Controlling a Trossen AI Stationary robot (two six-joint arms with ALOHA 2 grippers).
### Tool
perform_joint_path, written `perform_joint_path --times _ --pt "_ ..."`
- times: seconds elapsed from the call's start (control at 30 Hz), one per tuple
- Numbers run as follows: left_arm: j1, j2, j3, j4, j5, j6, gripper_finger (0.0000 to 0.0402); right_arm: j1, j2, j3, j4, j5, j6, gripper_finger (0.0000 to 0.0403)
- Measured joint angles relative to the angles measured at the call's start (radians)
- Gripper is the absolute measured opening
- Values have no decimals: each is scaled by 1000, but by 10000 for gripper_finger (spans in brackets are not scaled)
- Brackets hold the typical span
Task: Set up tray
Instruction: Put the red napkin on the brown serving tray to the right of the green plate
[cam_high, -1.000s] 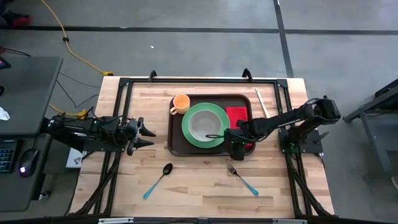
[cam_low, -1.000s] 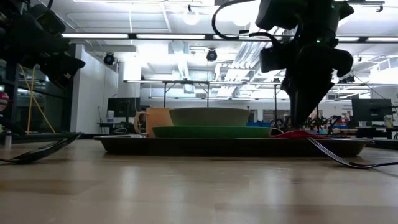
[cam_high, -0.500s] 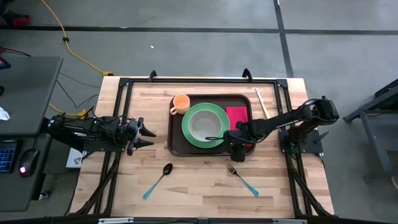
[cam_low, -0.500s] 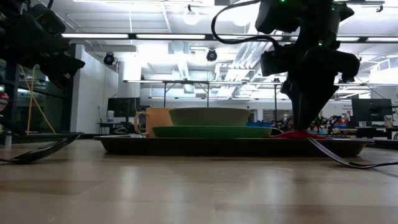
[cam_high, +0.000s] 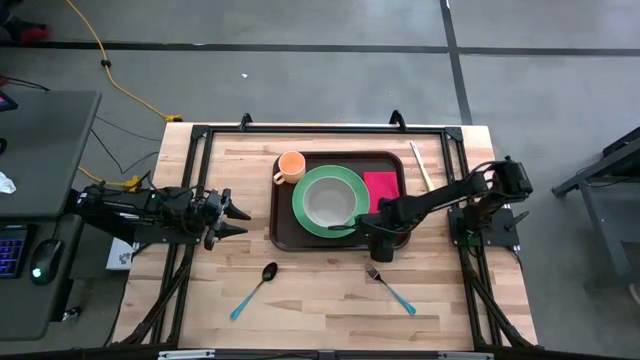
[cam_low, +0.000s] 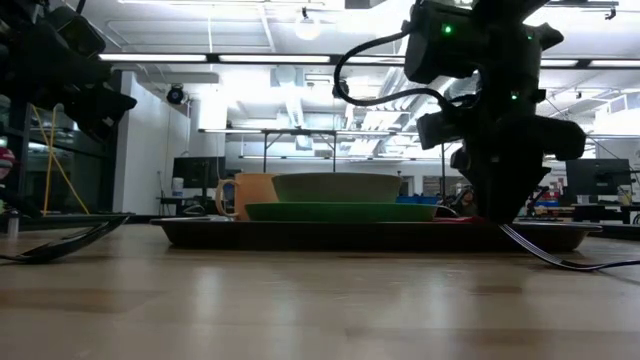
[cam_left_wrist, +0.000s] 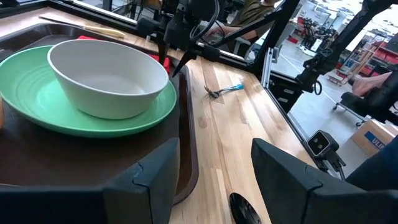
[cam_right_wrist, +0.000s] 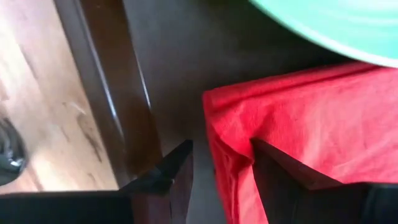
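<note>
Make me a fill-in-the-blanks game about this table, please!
1. The bowl sits on the green ____.
2. The orange cup stands inside the brown ____.
3. The right claw is open over the edge of the red ____.
4. The spoon and the ____ lie on the bare table, outside the tray.

Missing words: plate, tray, napkin, fork
</note>
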Motion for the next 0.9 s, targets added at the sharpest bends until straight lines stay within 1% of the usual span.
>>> perform_joint_path --times 0.17,0.27,0.37,0.57,0.77,0.83,0.9 --pt "0 0 0 0 0 0 230 0 0 0 0 19 2 138" --pt "0 0 0 0 0 0 230 0 0 0 0 18 4 128" --pt "0 0 -1 0 0 0 230 0 0 0 0 16 6 109" --pt "0 0 -1 0 0 0 230 0 0 0 0 -28 7 61" --pt "0 0 -1 0 0 -1 230 -1 -4 0 0 -37 32 14" --pt "0 0 -1 0 0 -1 230 -1 -11 0 1 -41 43 5" --pt "0 0 -1 0 0 -1 230 -6 -23 0 1 -40 58 6"
